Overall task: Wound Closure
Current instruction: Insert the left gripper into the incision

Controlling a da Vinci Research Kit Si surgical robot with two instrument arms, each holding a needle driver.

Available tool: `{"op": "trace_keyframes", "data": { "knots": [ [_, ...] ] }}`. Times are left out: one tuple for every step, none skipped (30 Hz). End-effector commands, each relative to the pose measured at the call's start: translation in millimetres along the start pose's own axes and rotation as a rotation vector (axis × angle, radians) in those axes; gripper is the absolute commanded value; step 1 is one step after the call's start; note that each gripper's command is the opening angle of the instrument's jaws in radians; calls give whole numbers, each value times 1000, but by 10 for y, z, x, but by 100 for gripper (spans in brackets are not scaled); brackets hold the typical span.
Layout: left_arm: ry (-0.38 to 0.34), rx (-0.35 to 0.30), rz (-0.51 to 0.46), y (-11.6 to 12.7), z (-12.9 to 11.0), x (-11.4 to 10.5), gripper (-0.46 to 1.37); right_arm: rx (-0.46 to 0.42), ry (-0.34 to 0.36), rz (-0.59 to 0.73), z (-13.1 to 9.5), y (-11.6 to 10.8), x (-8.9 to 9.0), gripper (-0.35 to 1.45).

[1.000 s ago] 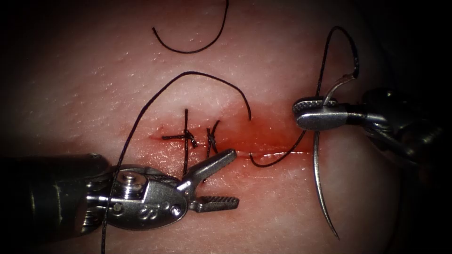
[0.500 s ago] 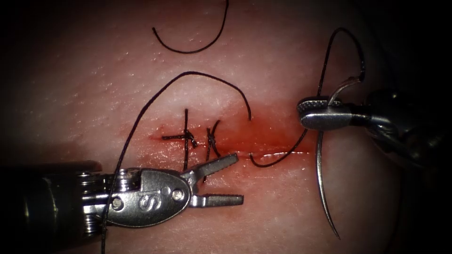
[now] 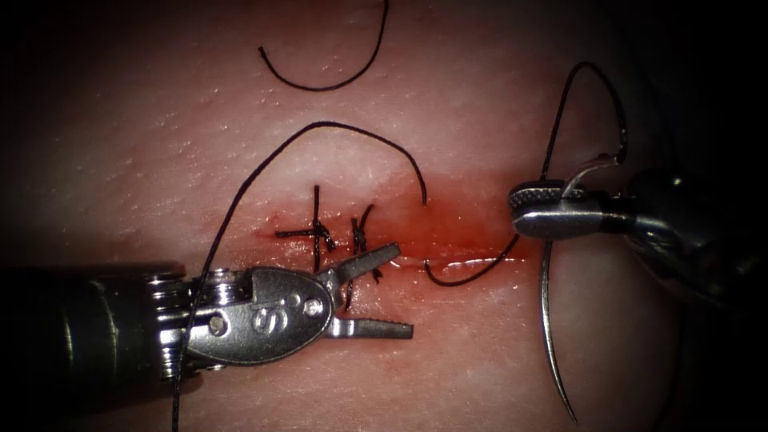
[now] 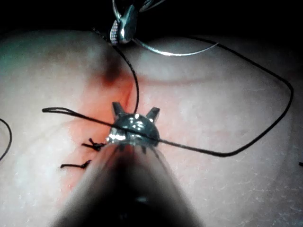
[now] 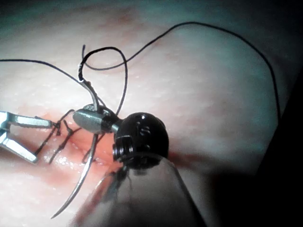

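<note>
**Needle held clear of the tissue**

The needle point(image 3: 547, 320) hangs at the right end of the cut point(image 3: 448, 260) — out of the tissue point(image 3: 480, 104), tip toward the lower right. The right tool point(image 3: 524, 210) is clamped on it near the thread end. Thread point(image 3: 320, 136) arcs across mid-frame. The left tool point(image 3: 396, 292), lower left beside two stitches point(image 3: 340, 236), gapes wide — holding nothing.

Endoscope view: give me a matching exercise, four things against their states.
Things:
1. left hand
2. right hand
3. needle
4. cut

States:
A. clear of the tissue, hanging point down
B. open, holding nothing
C. two stitches at its left part
D. shut on the needle near its thread end

Pairs: 1-B, 2-D, 3-A, 4-C
</note>
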Motion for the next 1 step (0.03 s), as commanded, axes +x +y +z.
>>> {"op": "trace_keyframes", "data": {
  "knots": [
    [0,-3,1,1,0,0,42,-5,0,0,0,0,0,-35]
  ]
}}
